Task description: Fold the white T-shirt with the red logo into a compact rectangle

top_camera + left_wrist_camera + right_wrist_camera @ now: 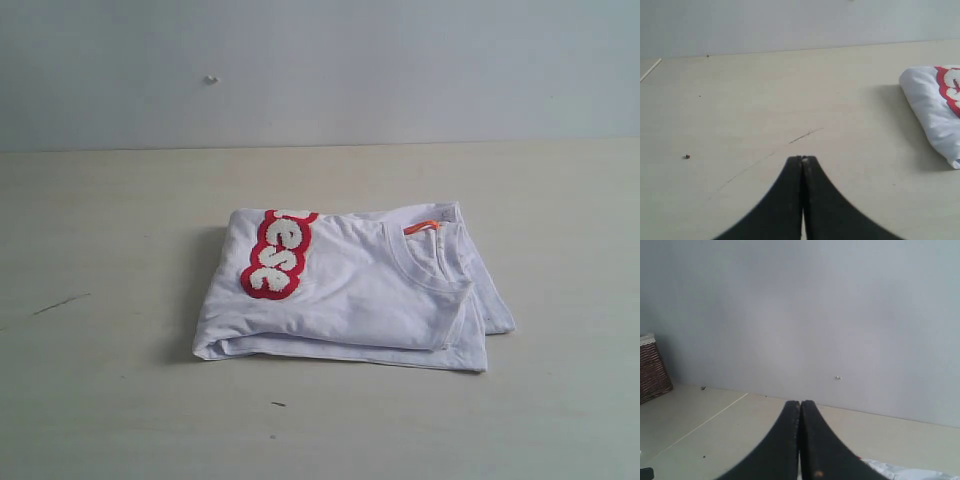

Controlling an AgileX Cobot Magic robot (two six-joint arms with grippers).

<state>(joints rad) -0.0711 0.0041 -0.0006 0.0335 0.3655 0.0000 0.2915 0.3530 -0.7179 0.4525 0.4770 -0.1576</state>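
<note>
The white T-shirt (360, 295) lies folded into a rough rectangle just right of the middle of the exterior view, a little below centre, flat on the pale table (100, 350). Its layers are stacked, with the edges showing along the lower side and at the right. The red logo (277, 255) runs across the upper left part of the bundle and wraps over the far fold, so only the white letters "ese" can be read. The ribbed collar (420, 270) curves across the upper right part, and the orange neck tag (422, 226) peeks out just above it.

Neither of my arms appears in the exterior view. My left pincer (802, 159) is pressed together, tip against tip, with nothing between the jaws; it hangs over bare table beside a thin scratch (805, 135), well apart from the shirt. My right pincer (800, 403) is likewise pressed together and holds nothing, pointing toward the grey wall (840, 315). A wicker basket (652, 372) stands at the edge of that view.
</note>
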